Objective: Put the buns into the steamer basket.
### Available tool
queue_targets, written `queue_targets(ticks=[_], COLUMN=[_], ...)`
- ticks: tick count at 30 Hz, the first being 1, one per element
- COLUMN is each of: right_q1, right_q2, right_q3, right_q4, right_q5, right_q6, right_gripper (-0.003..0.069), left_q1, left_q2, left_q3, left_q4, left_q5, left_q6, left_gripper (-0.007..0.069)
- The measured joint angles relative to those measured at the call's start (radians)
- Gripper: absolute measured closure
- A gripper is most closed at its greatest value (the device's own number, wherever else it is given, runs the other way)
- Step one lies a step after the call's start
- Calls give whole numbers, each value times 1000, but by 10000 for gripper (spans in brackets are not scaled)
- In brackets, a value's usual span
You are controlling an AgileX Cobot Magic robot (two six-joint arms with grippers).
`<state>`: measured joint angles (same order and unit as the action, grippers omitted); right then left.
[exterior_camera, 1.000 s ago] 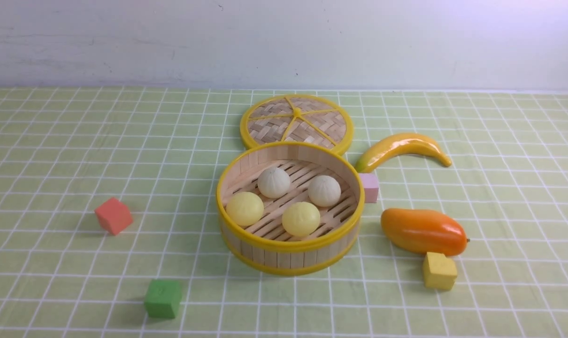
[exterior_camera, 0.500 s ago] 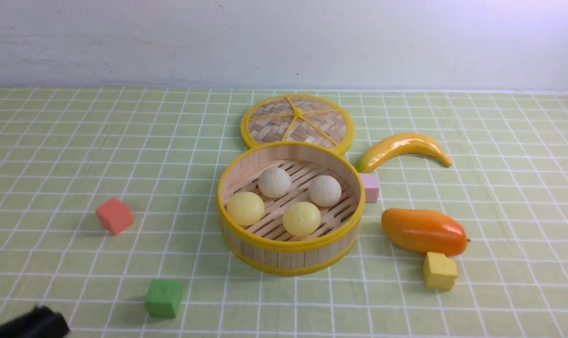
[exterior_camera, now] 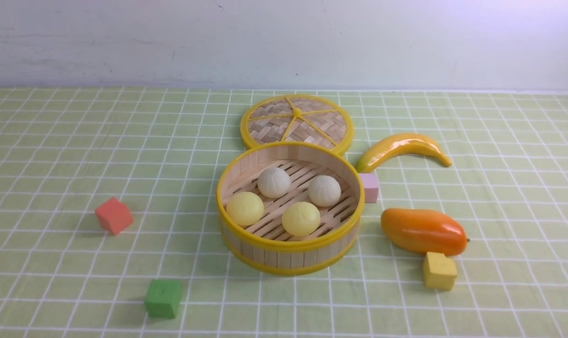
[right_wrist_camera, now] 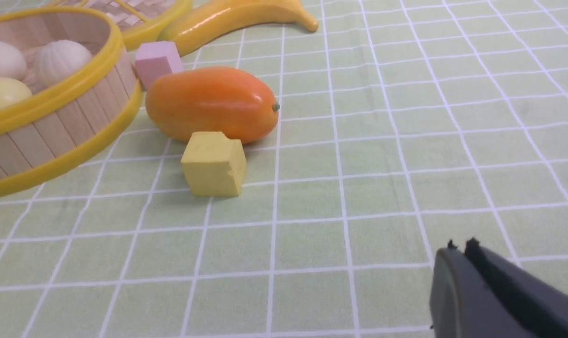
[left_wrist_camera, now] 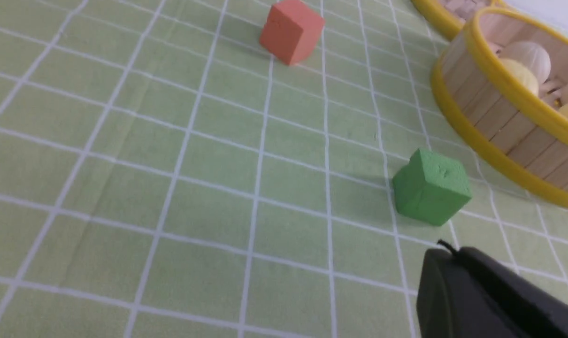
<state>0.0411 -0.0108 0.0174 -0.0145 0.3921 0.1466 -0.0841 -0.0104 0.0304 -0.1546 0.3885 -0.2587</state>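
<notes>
Four buns, two smooth pale yellow and two off-white pleated, lie apart from one another on the slatted floor of the steamer basket, which stands upright near the middle of the checked tablecloth; with all four inside the wall, the task appears complete. The woven lid lies flat just behind the basket, off it, which leaves the top free for loading. A pink cube sits close against the basket's right side, with a banana behind it and a mango in front, a yellow cube just beside the mango. A red cube and a green cube lie well apart on the left. Neither arm shows in the front view, which suggests both are drawn back clear of the basket. In the wrist views the left gripper and right gripper are pressed together and carry nothing. No brand, label or legible writing is visible; faint marks on the green cube's top cannot be read.
</notes>
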Motion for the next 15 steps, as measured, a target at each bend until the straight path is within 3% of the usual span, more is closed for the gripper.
queue_targets(ticks=[15], right_q1=[0], right_q2=[0], right_q3=[0], right_q4=[0], right_q5=[0], right_q6=[0], right_gripper=[626], left_q1=[0], left_q2=[0], left_q3=[0], left_q4=[-8], left_q5=[0], left_q6=[-1], left_gripper=[638])
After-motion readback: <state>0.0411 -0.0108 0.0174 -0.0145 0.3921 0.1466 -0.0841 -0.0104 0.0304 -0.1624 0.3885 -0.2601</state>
